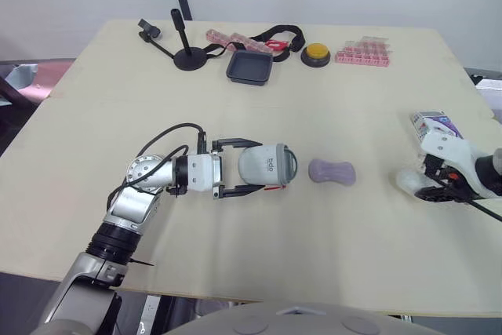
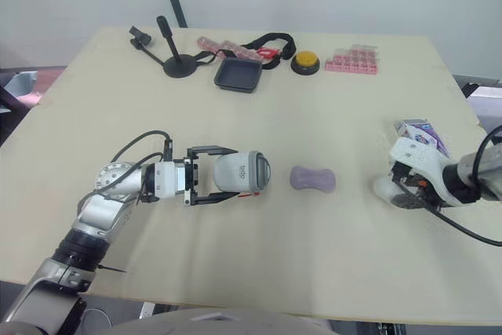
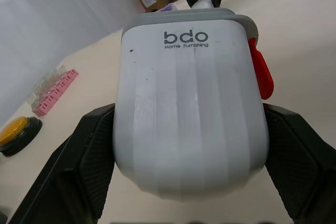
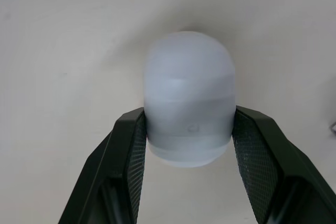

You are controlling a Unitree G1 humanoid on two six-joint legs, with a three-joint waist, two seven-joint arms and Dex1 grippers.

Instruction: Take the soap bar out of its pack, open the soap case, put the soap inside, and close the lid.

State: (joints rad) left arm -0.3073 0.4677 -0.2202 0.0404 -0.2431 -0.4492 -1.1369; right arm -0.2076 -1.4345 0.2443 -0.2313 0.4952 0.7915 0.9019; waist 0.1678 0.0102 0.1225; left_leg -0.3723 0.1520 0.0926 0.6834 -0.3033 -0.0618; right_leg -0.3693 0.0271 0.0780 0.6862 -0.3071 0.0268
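Left wrist view puts the soap case (image 3: 189, 114) right in front of me: a smooth, glossy white shell with faint lengthwise ribs, rounded at the end nearest my wrist, capped by a grey band at the other end, printed "bdo Home Furnishing", with a red plastic latch (image 3: 261, 69) on one side. My left hand (image 1: 252, 167) is clamped on it, the black fingers (image 3: 89, 156) with their knurled rubber pads pressed to its two long sides. In the head views that arm lies low over the pale, matte surface (image 1: 235, 100), elbow bent, wrist turned so the hand points to my right, the case lying on its side. These views also show the layout: the soap bar (image 1: 331, 172), lilac, matte and waisted like a peanut, lies bare just to the right of the case, apart from it. Well to the right of the case, my right arm comes in from the edge, and beside it sits the white-and-purple pack (image 1: 433, 125). Right wrist view shows my right hand (image 4: 189, 114) squeezing a pale dome (image 4: 189, 87), smooth and slightly translucent, low over the surface.
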